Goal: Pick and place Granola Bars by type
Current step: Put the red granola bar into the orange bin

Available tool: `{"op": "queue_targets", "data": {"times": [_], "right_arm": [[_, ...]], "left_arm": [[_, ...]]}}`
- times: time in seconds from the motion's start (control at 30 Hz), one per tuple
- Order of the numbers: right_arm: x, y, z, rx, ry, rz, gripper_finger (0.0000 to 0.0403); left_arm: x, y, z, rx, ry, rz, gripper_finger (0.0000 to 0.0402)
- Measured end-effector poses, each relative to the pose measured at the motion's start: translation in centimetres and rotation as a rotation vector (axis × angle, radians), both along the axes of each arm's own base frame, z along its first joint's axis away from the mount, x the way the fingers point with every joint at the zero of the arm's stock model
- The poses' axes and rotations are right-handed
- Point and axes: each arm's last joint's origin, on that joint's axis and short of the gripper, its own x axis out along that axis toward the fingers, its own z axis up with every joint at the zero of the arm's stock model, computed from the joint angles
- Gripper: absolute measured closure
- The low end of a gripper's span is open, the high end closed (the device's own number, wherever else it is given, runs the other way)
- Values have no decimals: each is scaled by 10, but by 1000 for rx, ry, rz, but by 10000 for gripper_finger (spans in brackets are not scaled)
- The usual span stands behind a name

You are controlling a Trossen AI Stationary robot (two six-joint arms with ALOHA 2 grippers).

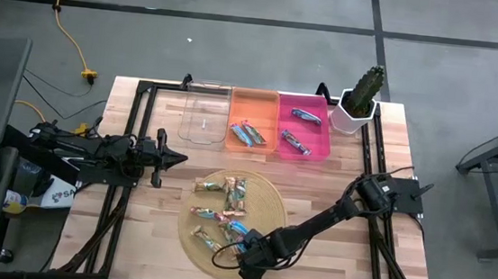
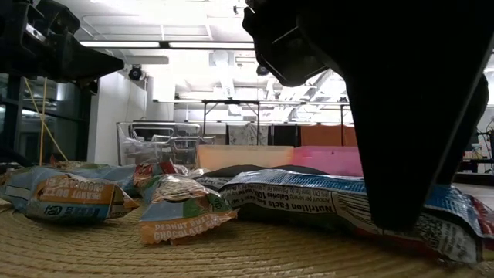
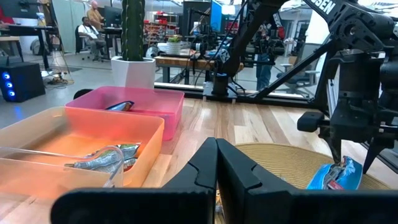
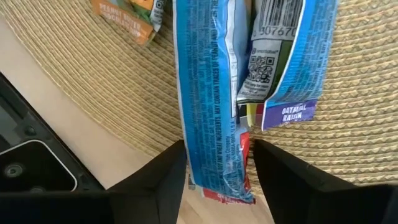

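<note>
A wooden table (image 1: 317, 191) fills the overhead view, and on its near half, toward six o'clock of centre, lies a round woven mat (image 1: 267, 195) carrying the loose heap of Granola Bars (image 1: 223, 211), tan, green and blue wrappers scattered over it. Along the far edge at twelve o'clock three bins stand side by side, touching: a clear bin (image 1: 205, 115), an orange bin (image 1: 253, 120) with blue-silver bars in it, and a pink bin (image 1: 305, 126) with two dark silver-purple bars. At about one o'clock, just beside the pink bin, a cactus in a white pot (image 1: 359, 102) stands upright. The right arm reaches from four o'clock across to the mat's near edge at six o'clock, where the right gripper (image 4: 216, 167) is down on the mat with its two dark fingers (image 4: 161, 180) apart, one on each side of the end of a bright blue bar (image 4: 208, 93); the fingers straddle the wrapper without clearly pressing it, so they read as open around it. A second blue-and-green wrapper (image 4: 289, 56) marked oatmeal raisin lies touching that bar. The left gripper (image 1: 171, 158) hangs at nine o'clock, above bare wood just beside the mat, its fingers (image 3: 214, 168) pressed together and holding nothing
</note>
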Motion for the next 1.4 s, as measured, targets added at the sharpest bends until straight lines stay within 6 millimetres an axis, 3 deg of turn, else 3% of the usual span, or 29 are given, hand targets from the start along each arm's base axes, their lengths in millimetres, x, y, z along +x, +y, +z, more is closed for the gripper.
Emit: {"op": "queue_targets", "data": {"times": [0.67,1.0,1.4], "right_arm": [[2,0,0,30,-1,3,332],[10,-3,3,137,-14,11,345],[13,-26,55,161,-150,-15,346]], "left_arm": [[0,0,0,0,0,0,401],[0,0,0,0,0,0,401],[0,0,0,0,0,0,401]]}}
